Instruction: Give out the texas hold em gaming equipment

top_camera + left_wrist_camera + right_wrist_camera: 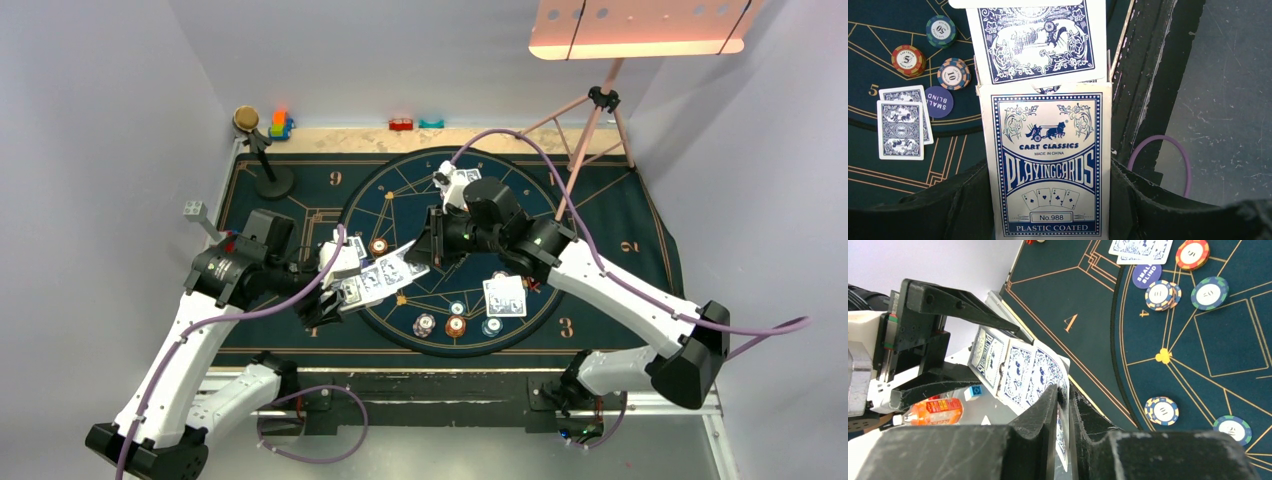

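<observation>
My left gripper [335, 295] is shut on a blue-white card box [1048, 150] printed "Playing Cards", held above the mat's left edge. A card [1035, 40] with a patterned back sticks out of the box's open end. My right gripper [425, 250] is shut on the edge of that card [1064, 405], which is fanned over others [1020, 372]. Two face-down cards [504, 295] lie on the mat at the right. Another pair [902, 122] lies beside a purple "small blind" disc [939, 101]. Chips [455, 325] sit along the mat's near rim.
The rectangular dark-blue gold-lined mat [590, 215] covers the table. A black stand [262, 150] and colourful toy blocks [280, 125] are at the back left. More blocks [402, 124] lie at the back edge. A tripod [600, 110] stands at the back right.
</observation>
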